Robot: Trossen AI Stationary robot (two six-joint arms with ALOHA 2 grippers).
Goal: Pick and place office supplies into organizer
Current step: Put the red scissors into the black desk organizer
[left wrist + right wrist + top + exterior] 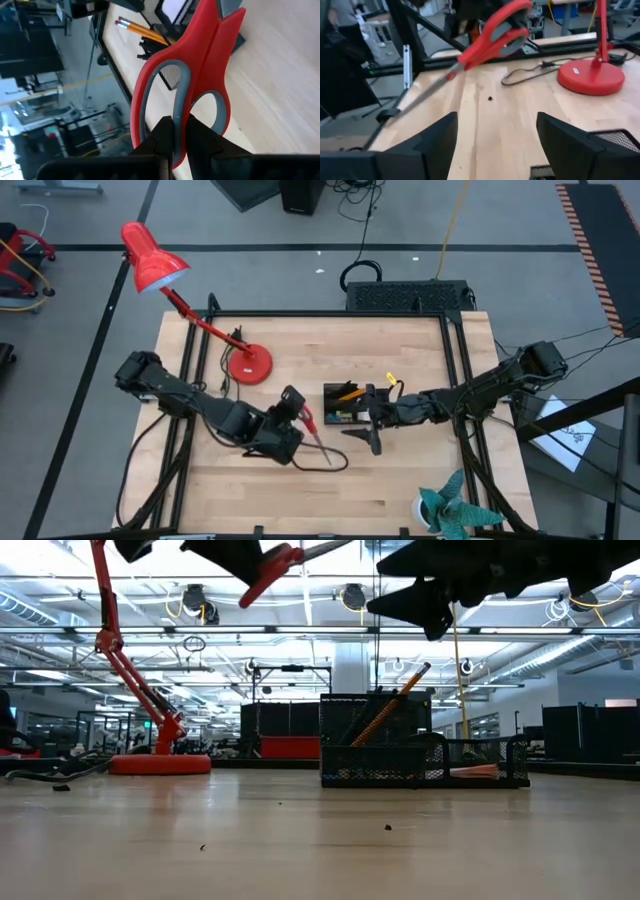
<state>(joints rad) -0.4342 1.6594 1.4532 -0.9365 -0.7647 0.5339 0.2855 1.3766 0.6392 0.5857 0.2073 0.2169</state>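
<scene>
The left end effector (pixel 290 408) is clamped tight on the red handle loops of the scissors (pixel 312 430), holding them clear above the worktop (pixel 400 480); in the left wrist view its two dark fingers (pixel 165 137) pinch the grey-lined loops of the scissors (pixel 187 80). From above, the long axis of the scissors runs from the handles at the end effector out toward about five o'clock, blades leading, the tips pointing away from the lamp and passing just short of the organizer (pixel 345 405). The right wrist view shows the same scissors (pixel 490 37) tilted, handles high and blades sloping down toward the wood. The right end effector (pixel 372 420) hangs over the organizer's near side with its fingers spread wide and nothing between them. The left arm reaches in from nine o'clock, folded at the elbow, its wrist turned toward the centre; the right arm stretches in nearly straight from three o'clock. The organizer, a black mesh tray near the worktop's centre, holds orange pencils (pixel 390 705) leaning out of a taller compartment and something pale pink (pixel 470 771) low in a shallow one. A red desk lamp (pixel 160 265) stands with its base (pixel 248 366) at about ten o'clock from the organizer, and a teal spiky object (pixel 450 508) sits at the five o'clock corner. The worktop is pale wood in a black frame; beyond it lies a grey floor and an open workshop hall with overhead lights.
</scene>
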